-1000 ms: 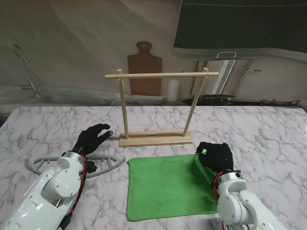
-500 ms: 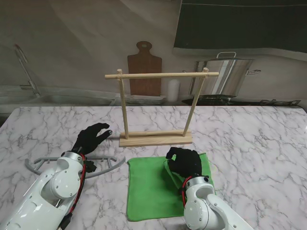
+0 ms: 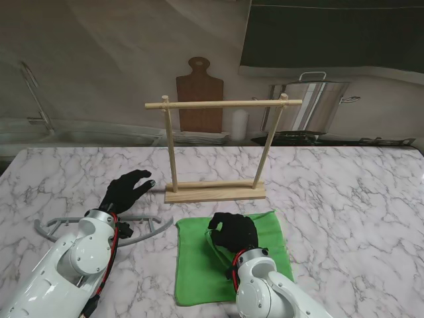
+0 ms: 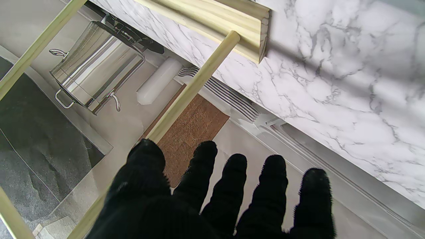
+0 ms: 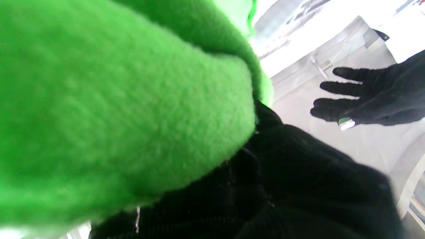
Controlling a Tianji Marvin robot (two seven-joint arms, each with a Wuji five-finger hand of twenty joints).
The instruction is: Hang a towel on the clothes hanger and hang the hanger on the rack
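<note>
— Towel (image 3: 199, 262) first: where is it lying?
— Green, on the marble counter (image 3: 344, 199), with its right edge lifted and folded over toward the middle. The right hand (image 3: 233, 230) sits on that fold, black-gloved fingers clamped on the cloth. In the right wrist view the towel (image 5: 126, 99) bulges right against the right hand (image 5: 265, 186) and fills most of the picture.
— And the left hand?
— The left hand (image 3: 128, 189) hovers off the counter with its fingers spread apart, holding nothing. The left wrist view shows the fingertips (image 4: 206, 152) fanned out, and the right wrist view catches the same left hand (image 5: 368, 103) well apart from the towel.
— Where is the hanger?
— The grey clothes hanger (image 3: 149, 228) lies flat on the counter just nearer to me than the left hand, partly hidden by the left forearm, and to the left of the towel.
— The rack?
— The wooden rack (image 3: 222, 149) stands upright just beyond the right hand, its base close to the towel's far edge; its left post (image 4: 196, 83) rises just past the left hand's fingers.
</note>
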